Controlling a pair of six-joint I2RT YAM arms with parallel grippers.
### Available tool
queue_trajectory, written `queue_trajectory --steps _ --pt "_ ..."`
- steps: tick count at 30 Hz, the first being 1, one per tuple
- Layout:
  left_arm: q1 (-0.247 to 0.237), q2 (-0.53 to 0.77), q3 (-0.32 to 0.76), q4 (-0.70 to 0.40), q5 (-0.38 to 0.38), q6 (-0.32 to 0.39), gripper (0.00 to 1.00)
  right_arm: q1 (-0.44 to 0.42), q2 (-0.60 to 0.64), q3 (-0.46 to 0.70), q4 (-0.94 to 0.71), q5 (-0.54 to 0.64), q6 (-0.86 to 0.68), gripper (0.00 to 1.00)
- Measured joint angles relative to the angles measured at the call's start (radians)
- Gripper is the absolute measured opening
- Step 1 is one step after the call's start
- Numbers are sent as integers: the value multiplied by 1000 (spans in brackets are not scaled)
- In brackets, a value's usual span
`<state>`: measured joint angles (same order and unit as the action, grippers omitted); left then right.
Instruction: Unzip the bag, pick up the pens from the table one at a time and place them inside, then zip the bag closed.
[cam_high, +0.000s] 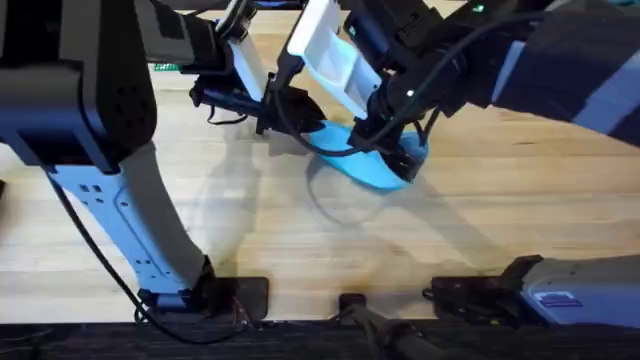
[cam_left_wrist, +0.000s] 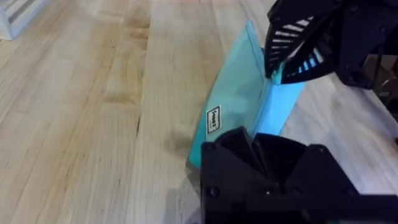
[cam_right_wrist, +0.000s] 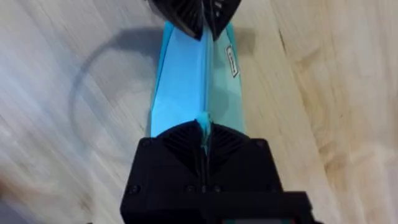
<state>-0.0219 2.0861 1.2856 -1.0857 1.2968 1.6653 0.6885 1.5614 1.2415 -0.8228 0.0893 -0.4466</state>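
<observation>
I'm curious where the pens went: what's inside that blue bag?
Its inside can't be seen. The bag stands on edge on the table, with the right tool pinching one end and the left tool the other.

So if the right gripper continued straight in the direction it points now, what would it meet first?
The right gripper is already shut on the light blue soft fabric pouch, but what it would meet first if it continued straight can't be told, since depth is unclear.
</observation>
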Motion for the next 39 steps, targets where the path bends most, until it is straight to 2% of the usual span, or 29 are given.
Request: queue_trajectory --steps 11,29,39 --pt "0 0 0 5 -2 0 42 -51 0 5 -64 -10 42 32" --pt "-5 0 0 8 1 0 42 -195 -2 14 -158 -103 182 32" --pt "8 0 0 13 -9 0 42 -270 -15 13 -312 -41 189 32"
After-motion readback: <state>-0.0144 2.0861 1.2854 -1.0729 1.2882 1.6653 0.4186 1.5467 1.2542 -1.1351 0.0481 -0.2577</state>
